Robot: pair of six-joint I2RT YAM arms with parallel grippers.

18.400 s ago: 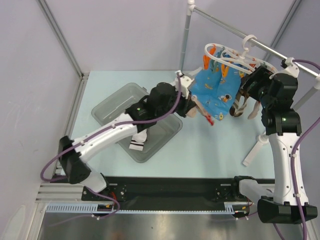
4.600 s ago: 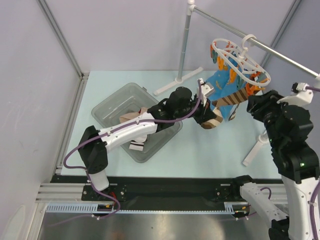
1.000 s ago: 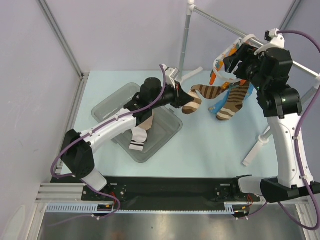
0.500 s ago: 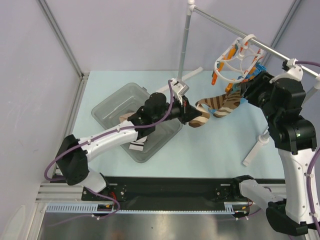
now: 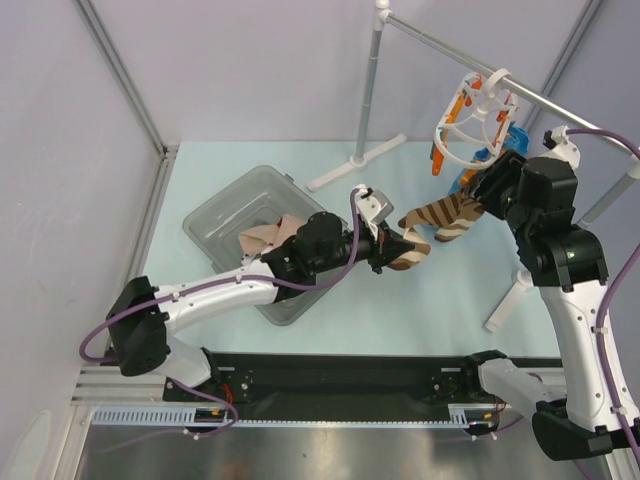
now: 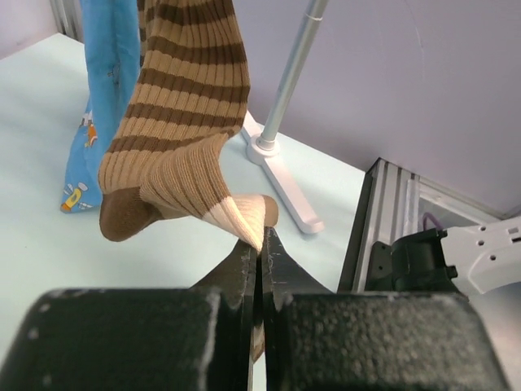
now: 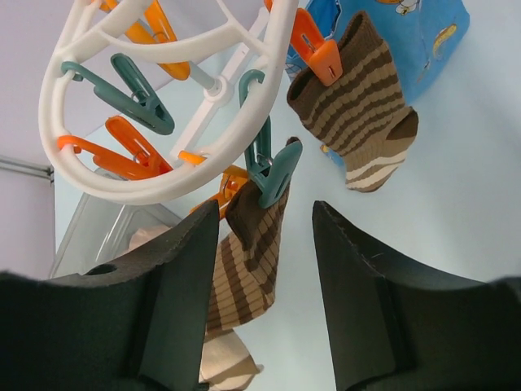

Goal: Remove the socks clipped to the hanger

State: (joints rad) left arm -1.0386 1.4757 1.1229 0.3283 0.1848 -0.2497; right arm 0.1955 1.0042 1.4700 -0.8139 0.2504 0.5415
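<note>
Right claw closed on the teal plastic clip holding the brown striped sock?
No, the right claw is partly open, and the teal plastic clip shows in its gap.

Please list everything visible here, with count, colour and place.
table: one, pale green.
rail and stand: one, silver, at the back.
hanger: one, white, on the rail.
clips: many, orange and green, under the hanger.
striped socks: two, brown and tan, clipped to the hanger.
blue cloth: at least one, behind the striped ones.
bin: one, clear, left on the table.
beige fabric: count unclear, in the bin.
left gripper: shut on one striped sock's toe.
right gripper: open, near the clips.
</note>
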